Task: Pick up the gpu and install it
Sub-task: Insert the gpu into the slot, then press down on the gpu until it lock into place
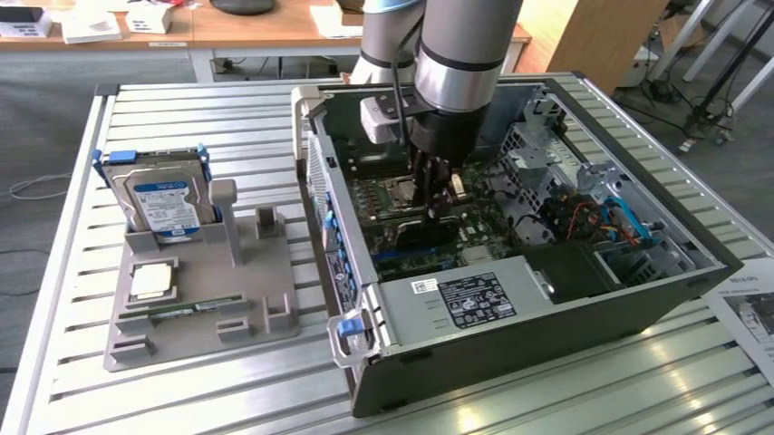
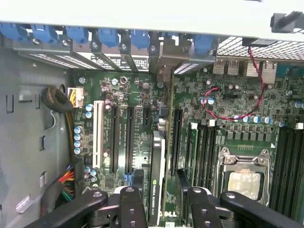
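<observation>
Arm reaches down into open black tower computer case (image 1: pixel 629 299) lying on slatted metal desk (image 1: pixel 181 399). End effector (image 2: pixel 159 202) part open around thin flat dark gpu card (image 2: pixel 157 175), standing edge-on in its slot on green motherboard (image 2: pixel 228 109) between long black slots. Card judged placed in its slot, let go. Exterior view adds grey parts holder (image 1: pixel 194 308) with silver hard drive (image 1: pixel 163 204) near desk's edge; wrist view gives slot alignment.
</observation>
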You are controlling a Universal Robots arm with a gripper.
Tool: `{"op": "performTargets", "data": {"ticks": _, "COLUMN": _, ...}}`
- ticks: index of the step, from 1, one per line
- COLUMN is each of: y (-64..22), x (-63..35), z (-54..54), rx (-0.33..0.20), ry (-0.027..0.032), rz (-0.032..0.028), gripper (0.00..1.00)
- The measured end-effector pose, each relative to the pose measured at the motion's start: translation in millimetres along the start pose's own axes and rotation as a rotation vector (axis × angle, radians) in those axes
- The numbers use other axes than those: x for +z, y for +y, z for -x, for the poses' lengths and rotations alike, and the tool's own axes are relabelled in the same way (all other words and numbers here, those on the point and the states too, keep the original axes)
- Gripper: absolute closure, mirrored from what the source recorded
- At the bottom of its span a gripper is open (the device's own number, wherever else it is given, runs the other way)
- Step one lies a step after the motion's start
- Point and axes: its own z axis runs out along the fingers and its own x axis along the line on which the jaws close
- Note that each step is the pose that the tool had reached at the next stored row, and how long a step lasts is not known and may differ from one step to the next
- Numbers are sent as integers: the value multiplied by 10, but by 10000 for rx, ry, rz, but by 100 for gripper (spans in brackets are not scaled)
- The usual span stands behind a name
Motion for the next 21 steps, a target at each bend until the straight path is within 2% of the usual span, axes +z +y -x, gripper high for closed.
{"op": "performTargets", "data": {"ticks": 14, "y": 0, "x": -1, "z": 0, "rx": -1, "ry": 1, "rz": 1, "gripper": 62}}
{"op": "performTargets", "data": {"ticks": 17, "y": 0, "x": -1, "z": 0, "rx": 0, "ry": 1, "rz": 1, "gripper": 80}}
{"op": "performTargets", "data": {"ticks": 18, "y": 0, "x": -1, "z": 0, "rx": 0, "ry": 2, "rz": 1, "gripper": 80}}
{"op": "performTargets", "data": {"ticks": 19, "y": 0, "x": -1, "z": 0, "rx": -1, "ry": 1, "rz": 2, "gripper": 85}}
{"op": "performTargets", "data": {"ticks": 21, "y": 0, "x": -1, "z": 0, "rx": -1, "ry": 1, "rz": 1, "gripper": 89}}
